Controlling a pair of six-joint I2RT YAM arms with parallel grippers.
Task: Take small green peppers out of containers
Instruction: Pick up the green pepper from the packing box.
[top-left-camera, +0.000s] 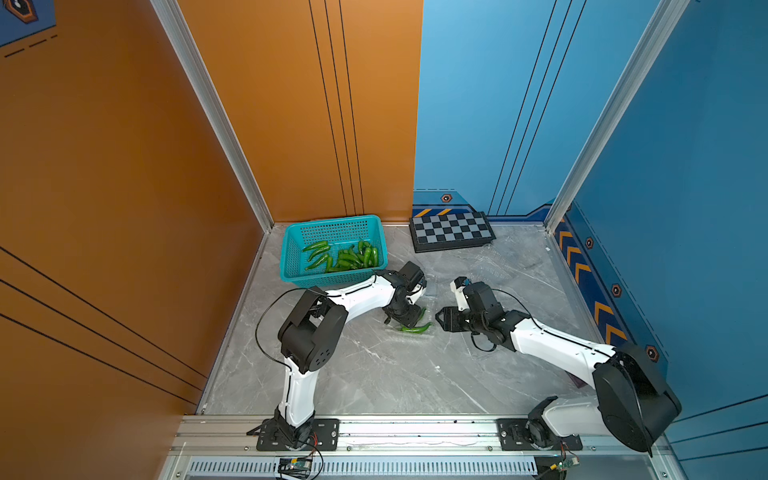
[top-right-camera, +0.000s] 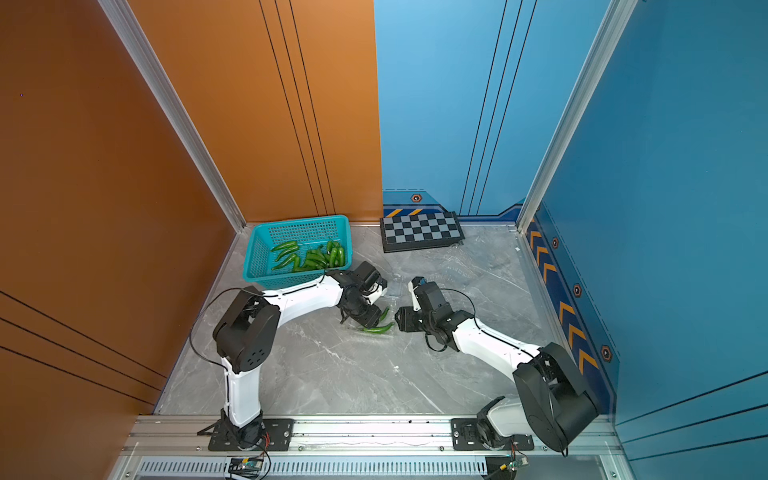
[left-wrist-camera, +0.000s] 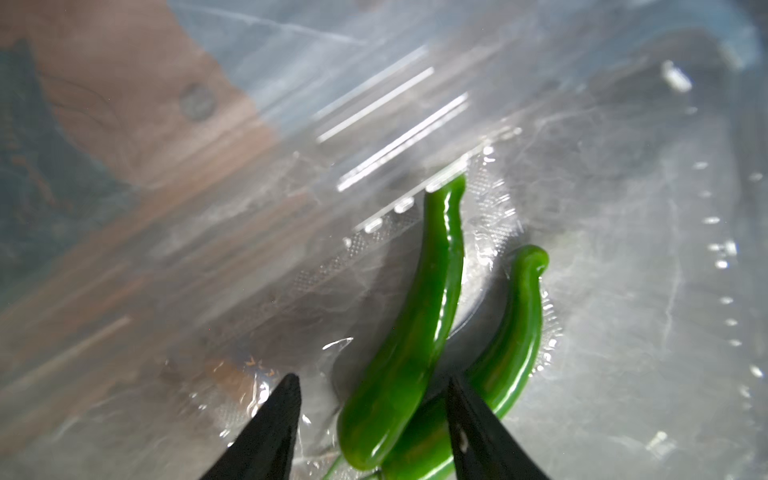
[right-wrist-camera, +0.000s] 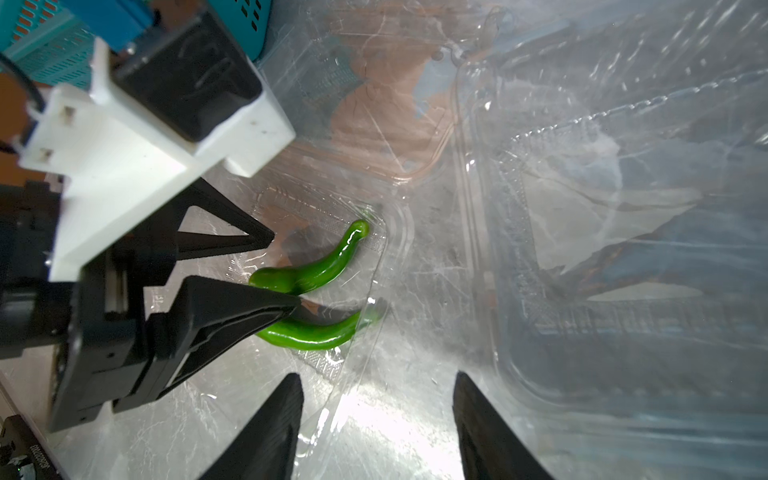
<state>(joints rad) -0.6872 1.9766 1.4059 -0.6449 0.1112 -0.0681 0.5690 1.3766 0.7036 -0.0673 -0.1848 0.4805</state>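
2 peppers (left-wrist-camera: 411, 332) cut by frame edge, container (left-wrist-camera: 374, 124) blurred

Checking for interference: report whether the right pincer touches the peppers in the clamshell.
Apart. Right wrist view shows a clear gap between right pincer and peppers.

You see glossy, smooth peppers (left-wrist-camera: 407, 332) in a clear thin-plastic container (right-wrist-camera: 376, 266) (crinkly, reflective); at eleven o'clock, a perforated plastic basket (top-left-camera: 291, 253).

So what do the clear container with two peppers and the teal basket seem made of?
The container: thin clear plastic, glossy; the table shows through and edges glint. The basket: probably rigid teal plastic, matte, with perforated walls.
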